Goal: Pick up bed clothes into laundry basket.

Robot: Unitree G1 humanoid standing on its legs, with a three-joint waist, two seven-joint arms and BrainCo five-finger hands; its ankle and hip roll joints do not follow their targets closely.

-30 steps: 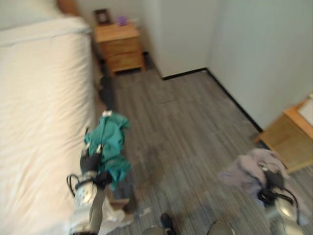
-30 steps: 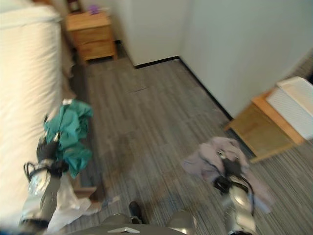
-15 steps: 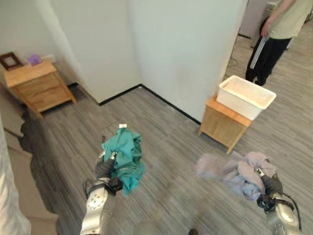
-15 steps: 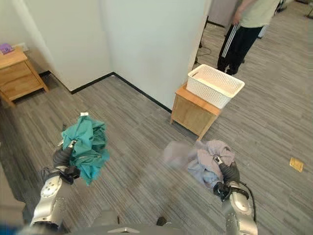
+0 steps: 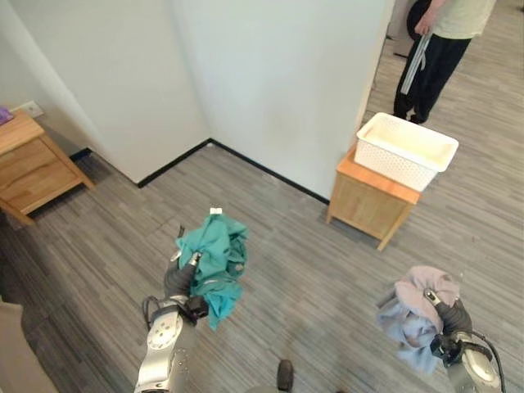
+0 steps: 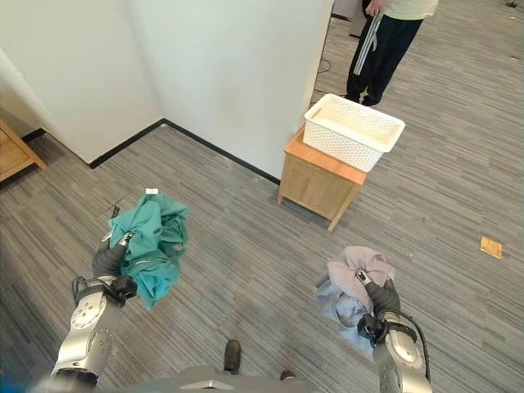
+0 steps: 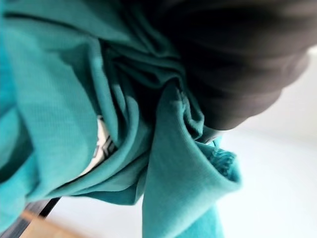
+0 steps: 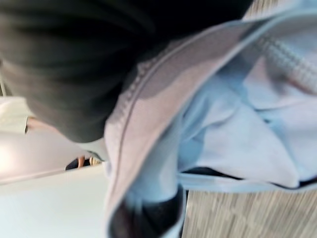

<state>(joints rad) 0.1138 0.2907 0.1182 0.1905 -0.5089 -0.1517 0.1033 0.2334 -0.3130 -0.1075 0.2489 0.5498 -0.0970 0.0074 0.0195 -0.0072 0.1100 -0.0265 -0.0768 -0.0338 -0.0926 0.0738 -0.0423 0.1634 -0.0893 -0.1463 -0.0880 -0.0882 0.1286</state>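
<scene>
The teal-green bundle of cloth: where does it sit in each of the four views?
Left eye view: teal-green bundle of cloth lower left of centre, in the left hand.
Right eye view, left side, mid-height.
Left wrist view, close up beside the hand's dark cover.
Right wrist view: pale lilac and blue cloth instead.
Shared landmark: white plastic laundry basket on the small wooden table.

Teal garment [image 5: 211, 260] hangs bunched at lower left. Pale lilac-and-blue garment [image 5: 419, 311] hangs crumpled at lower right. White laundry basket [image 5: 406, 151] sits upright, upper right.
</scene>
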